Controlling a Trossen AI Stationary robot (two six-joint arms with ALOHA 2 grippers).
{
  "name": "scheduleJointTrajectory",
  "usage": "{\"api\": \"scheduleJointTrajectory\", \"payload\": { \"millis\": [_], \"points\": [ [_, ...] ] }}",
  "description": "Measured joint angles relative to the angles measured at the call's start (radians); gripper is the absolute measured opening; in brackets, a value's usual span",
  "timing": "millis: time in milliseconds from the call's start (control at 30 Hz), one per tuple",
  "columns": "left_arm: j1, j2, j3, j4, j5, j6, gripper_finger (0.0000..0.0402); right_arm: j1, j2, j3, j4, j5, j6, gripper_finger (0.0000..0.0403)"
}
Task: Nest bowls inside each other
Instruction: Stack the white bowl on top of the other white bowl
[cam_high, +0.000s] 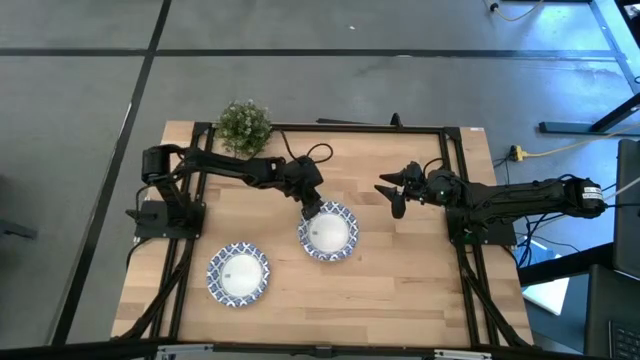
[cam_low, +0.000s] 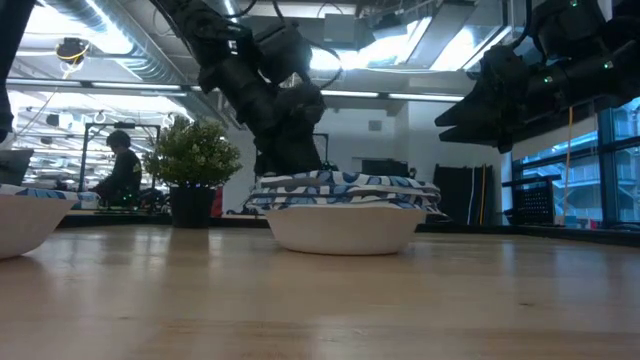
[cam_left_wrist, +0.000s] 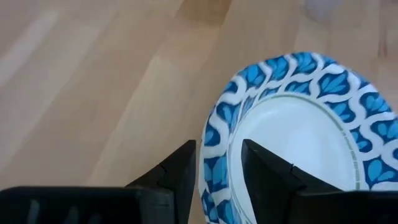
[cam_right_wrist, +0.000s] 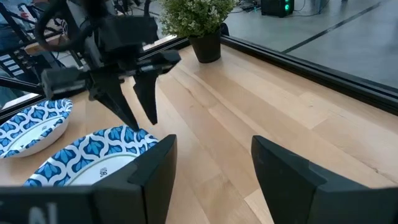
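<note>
A stack of nested blue-and-white bowls (cam_high: 328, 232) rests on its bottom bowl at the table's middle; the low view (cam_low: 345, 205) shows several rims one above the other. One more bowl (cam_high: 238, 274) sits alone near the front left and also shows in the low view (cam_low: 18, 215). My left gripper (cam_high: 312, 208) is open and points down at the stack's far-left rim (cam_left_wrist: 217, 127). One finger (cam_left_wrist: 267, 171) stands inside the rim and one (cam_left_wrist: 177, 171) outside, with gaps showing. My right gripper (cam_high: 392, 195) is open and empty, raised to the right of the stack.
A small green potted plant (cam_high: 244, 126) stands at the table's far edge, left of centre. Black frame rails (cam_high: 360, 128) run along the table's far and side edges. Bare wood lies in front of the stack. A person (cam_low: 120, 170) sits in the room behind.
</note>
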Motion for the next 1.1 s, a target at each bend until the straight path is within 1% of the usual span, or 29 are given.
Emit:
{"api": "scheduleJointTrajectory", "payload": {
  "millis": [167, 267, 467, 500, 600, 833, 1033, 1100],
  "points": [
    [0.001, -0.074, 0.0, -0.031, 0.004, 0.048, 0.0124, 0.0, 0.0, 0.0, 0.0, 0.0, -0.001, 0.0209],
    [0.011, -0.15, 0.0, -0.092, 0.001, 0.085, 0.0124, 0.0, 0.0, 0.0, 0.0, 0.0, -0.001, 0.0209],
    [0.032, -0.334, -0.002, -0.271, -0.07, 0.122, 0.0124, 0.0, 0.0, 0.0, 0.002, 0.0, -0.002, 0.0209],
    [0.033, -0.366, -0.009, -0.28, -0.079, 0.122, 0.0124, 0.0, 0.0, 0.0, 0.004, 0.0, -0.002, 0.0209],
    [0.024, -0.466, -0.06, -0.286, -0.083, 0.106, 0.0124, 0.0, 0.0, 0.0, 0.004, 0.0, -0.002, 0.0209],
    [-0.032, -0.686, -0.243, -0.323, -0.083, 0.01, 0.0124, 0.0, 0.0, 0.0, 0.006, 0.0, 0.0, 0.0209],
    [-0.109, -0.835, -0.349, -0.493, -0.072, -0.088, 0.0124, 0.0, 0.0, 0.0, 0.015, 0.0, 0.001, 0.0209],
    [-0.141, -0.87, -0.371, -0.535, -0.053, -0.151, 0.0124, 0.0, 0.0, 0.0, 0.019, 0.0, 0.001, 0.0209]
  ]
}}
